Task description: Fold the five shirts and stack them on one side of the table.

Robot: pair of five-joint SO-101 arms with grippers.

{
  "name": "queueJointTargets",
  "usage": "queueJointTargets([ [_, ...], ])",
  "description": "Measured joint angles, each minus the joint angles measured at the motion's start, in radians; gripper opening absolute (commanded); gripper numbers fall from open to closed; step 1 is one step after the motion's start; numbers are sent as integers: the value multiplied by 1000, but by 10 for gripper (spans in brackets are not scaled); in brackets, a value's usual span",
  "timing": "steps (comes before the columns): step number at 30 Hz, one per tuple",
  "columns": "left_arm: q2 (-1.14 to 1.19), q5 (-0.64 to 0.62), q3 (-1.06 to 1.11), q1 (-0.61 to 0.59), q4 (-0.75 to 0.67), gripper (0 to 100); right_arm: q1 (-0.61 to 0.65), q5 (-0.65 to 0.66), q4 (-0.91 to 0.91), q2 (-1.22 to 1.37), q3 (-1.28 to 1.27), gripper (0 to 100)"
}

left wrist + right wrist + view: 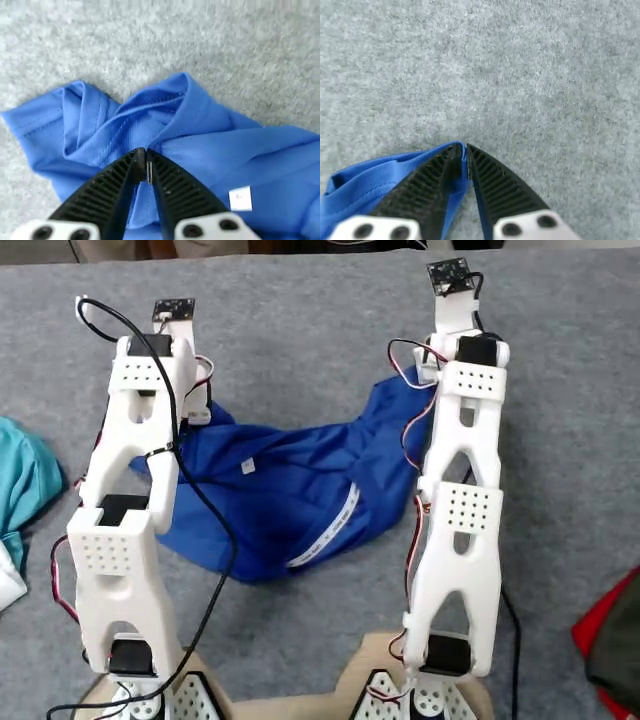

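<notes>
Left pincer [144, 161] is pressed together on a bunched fold of the blue shirt [290, 490]; right pincer [465, 150] pinches only its hem edge. It lies crumpled between them on the desk [300, 320]. I judge that thin right hold may slip if I pull.

Blue shirt [290, 490] of smooth mesh cloth on fuzzy felt table cover [300, 320].

Robotics lab bench: grey felt tabletop [300, 320], two white arms [130, 490], loose wiring [232, 540].
</notes>
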State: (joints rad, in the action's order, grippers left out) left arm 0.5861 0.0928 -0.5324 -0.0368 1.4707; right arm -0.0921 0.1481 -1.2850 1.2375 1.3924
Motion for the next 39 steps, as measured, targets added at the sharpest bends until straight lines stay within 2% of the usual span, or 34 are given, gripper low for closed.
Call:
queueJointTargets([
  [6,0,160,-68,-3,229,56,0,0,0,0,0,8],
  [11,0,183,-103,-43,272,236,0,3,0,0,0,8],
  [12,0,183,-103,-51,272,247,0,6,0,0,0,8],
  [18,0,178,-94,-91,276,218,0,35,0,6,0,7],
  [26,-34,264,146,-61,276,124,0,37,0,6,0,7],
  [35,-54,265,178,-58,203,126,0,37,0,6,0,7],
  [39,-54,216,178,-58,160,156,0,37,0,6,0,7],
])
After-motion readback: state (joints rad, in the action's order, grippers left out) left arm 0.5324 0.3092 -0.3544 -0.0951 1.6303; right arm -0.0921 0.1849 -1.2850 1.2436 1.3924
